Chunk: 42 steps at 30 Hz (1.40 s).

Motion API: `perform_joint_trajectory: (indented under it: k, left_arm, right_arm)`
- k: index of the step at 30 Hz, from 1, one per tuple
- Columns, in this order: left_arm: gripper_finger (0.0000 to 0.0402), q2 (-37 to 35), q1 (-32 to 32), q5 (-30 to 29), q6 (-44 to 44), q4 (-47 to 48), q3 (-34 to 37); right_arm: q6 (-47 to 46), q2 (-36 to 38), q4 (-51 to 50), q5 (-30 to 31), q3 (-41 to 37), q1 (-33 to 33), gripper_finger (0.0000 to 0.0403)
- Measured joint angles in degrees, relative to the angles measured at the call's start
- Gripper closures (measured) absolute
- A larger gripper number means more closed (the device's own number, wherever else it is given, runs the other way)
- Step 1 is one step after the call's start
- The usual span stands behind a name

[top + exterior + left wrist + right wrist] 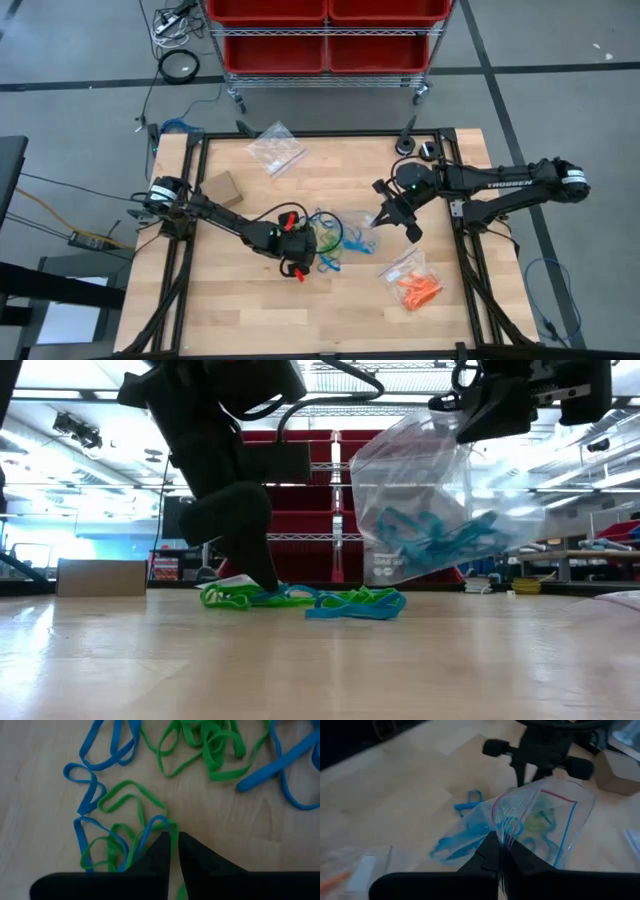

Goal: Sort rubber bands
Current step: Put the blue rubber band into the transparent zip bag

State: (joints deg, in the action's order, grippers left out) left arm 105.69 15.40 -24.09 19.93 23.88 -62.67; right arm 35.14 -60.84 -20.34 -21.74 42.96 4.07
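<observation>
1. Pale wooden bench [250, 310] under both arms, red bins on a rack behind it.
2. Left gripper [173, 851] is down at the bench in a tangle of green and blue rubber bands [335, 240]. Its fingers [155, 857] stand nearly together, a narrow gap between the tips. A green and a blue loop lie touching those tips; I cannot tell whether either is caught.
3. Right gripper [501, 854] is raised, its fingers pinched shut on the rim of a clear bag [440, 510] that hangs below them with blue bands inside.
4. Orange bands [418, 288] lie with a second bag [405, 265], apart from both grippers. A third, empty-looking bag [276, 148] lies far from the fingers.
5. The step looks like picking one blue band for the hanging bag. To do it well, the left fingertips should straddle a single blue strand, clear of the green beside it, close fully, then lift slowly so tangled neighbours drop away.
6. The bag's mouth is pinched, so it may need opening.
</observation>
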Motion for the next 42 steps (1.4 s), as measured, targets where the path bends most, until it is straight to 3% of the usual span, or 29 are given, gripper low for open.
perform_joint_trajectory:
  k: [5,13,18,27,36,42]
  left_arm:
    - [0.0345,0.0,0.0,0.2,0.0,-0.6,0.0]
    - [0.0267,-0.1,0.0,-2.7,2.0,0.1,0.1]
    - [0.0259,-0.1,0.0,-2.7,3.4,3.2,0.1]
    - [0.0286,-0.1,-0.2,-0.2,1.5,-6.6,4.1]
    - [0.0317,-0.1,-1.9,-0.1,1.3,-8.8,6.0]
    - [0.0385,-0.1,-2.3,0.5,-2.1,-10.0,6.1]
  right_arm:
    - [0.0,0.0,0.2,4.2,0.0,-1.8,0.0403]
    - [0.3,0.0,0.8,7.2,0.0,-3.3,0.0403]
    - [0.5,0.0,0.8,7.2,0.0,-3.3,0.0403]
    - [0.4,0.0,1.6,7.2,0.0,-3.3,0.0403]
    - [0.4,0.0,1.8,7.2,0.0,-3.3,0.0403]
    - [0.4,0.0,2.4,7.2,0.0,-3.3,0.0403]
